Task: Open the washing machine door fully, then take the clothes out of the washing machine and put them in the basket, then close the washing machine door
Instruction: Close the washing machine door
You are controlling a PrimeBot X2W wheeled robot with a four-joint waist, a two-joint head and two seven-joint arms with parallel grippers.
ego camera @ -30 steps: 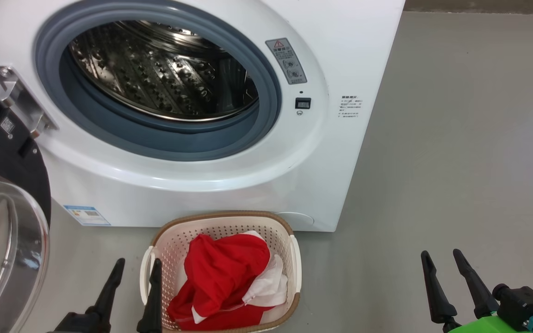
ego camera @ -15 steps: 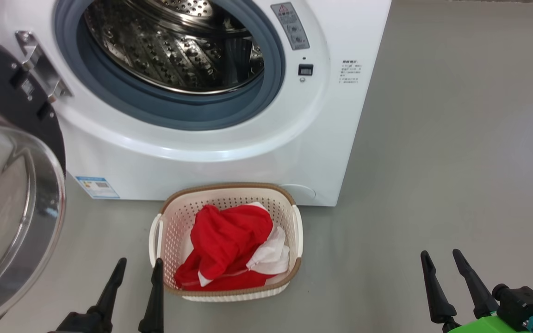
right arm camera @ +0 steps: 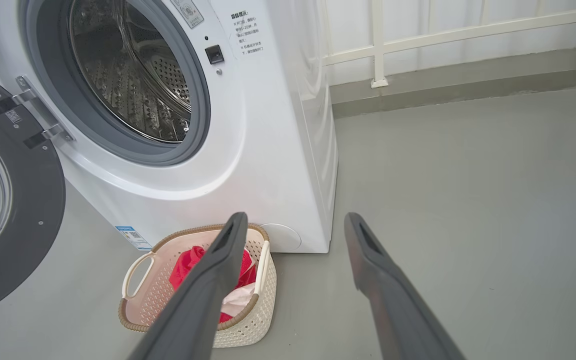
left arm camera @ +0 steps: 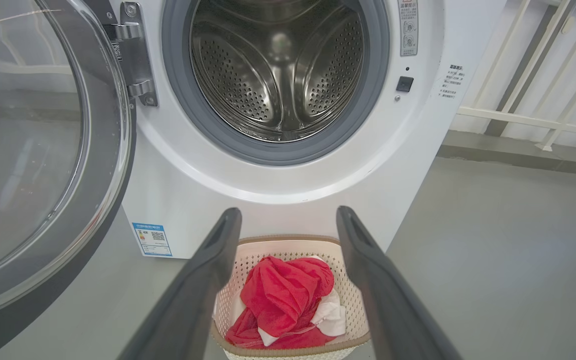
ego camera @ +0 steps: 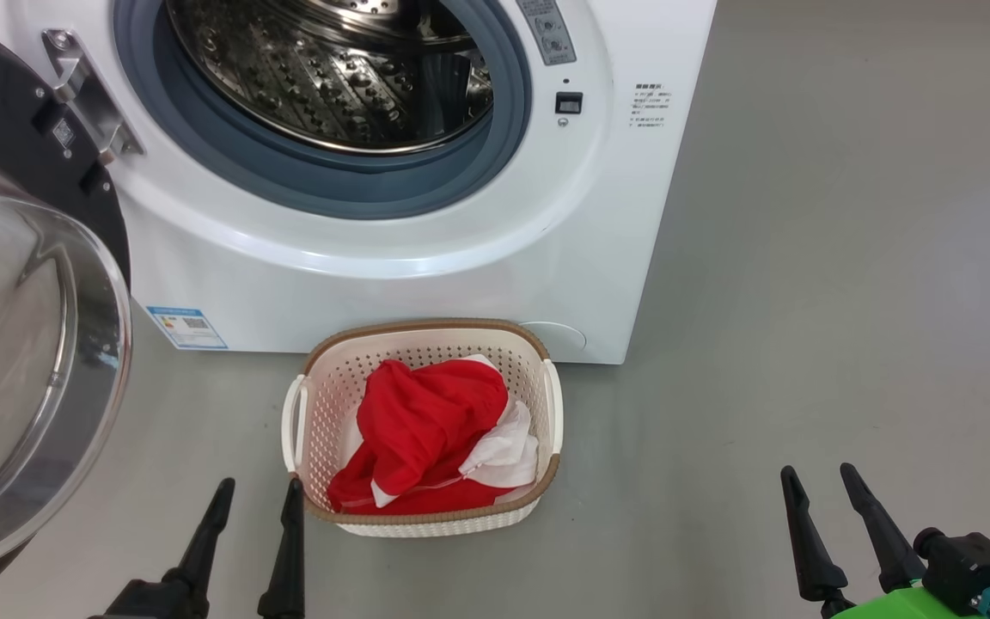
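The washing machine (ego camera: 426,275) stands with its door (ego camera: 5,120) wide open to the robot's left on a metal hinge (ego camera: 87,94). The inner face of the door's black rim is toward the camera, and the clear glass bowl (ego camera: 31,361) bulges out from it. Inside the grey rubber ring (ego camera: 332,185), the perforated steel drum (ego camera: 323,77) shows bright, ribbed metal.

The basket (ego camera: 323,413) sits on the grey floor (ego camera: 804,301) just in front of the machine's lower panel. Its far brown rim is close to the white front, and it lies to the right of the small blue label (ego camera: 187,327). The clothes (ego camera: 426,430) lie in the basket — a bunched red heap with white fabric along its right side, covering most of the bottom.

The left gripper (ego camera: 259,486) is at the lower left of the head view, its two dark fingers spread apart with nothing between them. One fingertip is just beside the basket's near left corner, though I cannot tell whether it touches. In the left wrist view the fingers frame the basket and its red heap.

The right gripper (ego camera: 817,471) is at the lower right over bare floor, well apart from the basket — its fingers are likewise spread and empty. In the right wrist view one of its fingers crosses in front of the basket, and a white railing (right arm camera: 418,37) runs along the wall behind the machine.
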